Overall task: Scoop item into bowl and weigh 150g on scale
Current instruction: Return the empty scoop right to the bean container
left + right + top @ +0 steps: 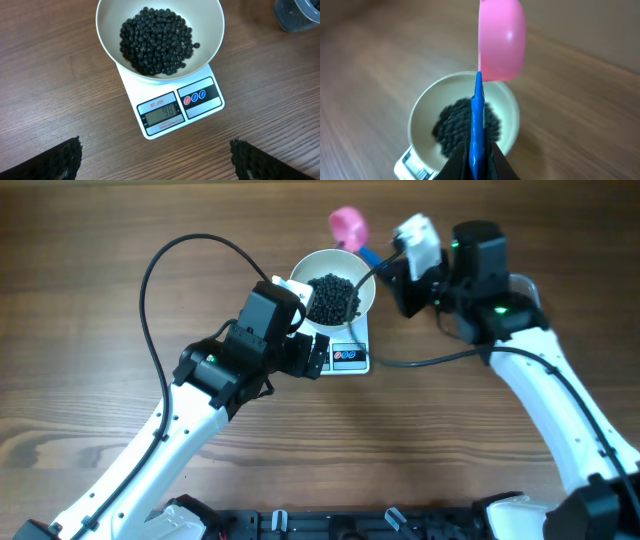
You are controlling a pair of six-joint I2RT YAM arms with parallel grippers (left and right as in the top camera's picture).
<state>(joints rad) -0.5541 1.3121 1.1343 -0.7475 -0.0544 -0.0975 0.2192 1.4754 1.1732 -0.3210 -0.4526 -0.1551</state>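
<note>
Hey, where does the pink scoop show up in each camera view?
Overhead: pink scoop at top centre, just beyond the bowl.
Left wrist: not in it.
Right wrist: top centre, above the bowl, its blue handle in the right claw.
Shared landmark: the bowl, in all three views.

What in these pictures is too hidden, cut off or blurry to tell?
Scale display, left wrist view: digits too small and faint to read surely.
Pink scoop, right wrist view: its inside faces away, so any contents are hidden.
Dark object, left wrist view: cut off by the top right corner.
Scale, overhead view: mostly covered by the bowl and left arm.
</note>
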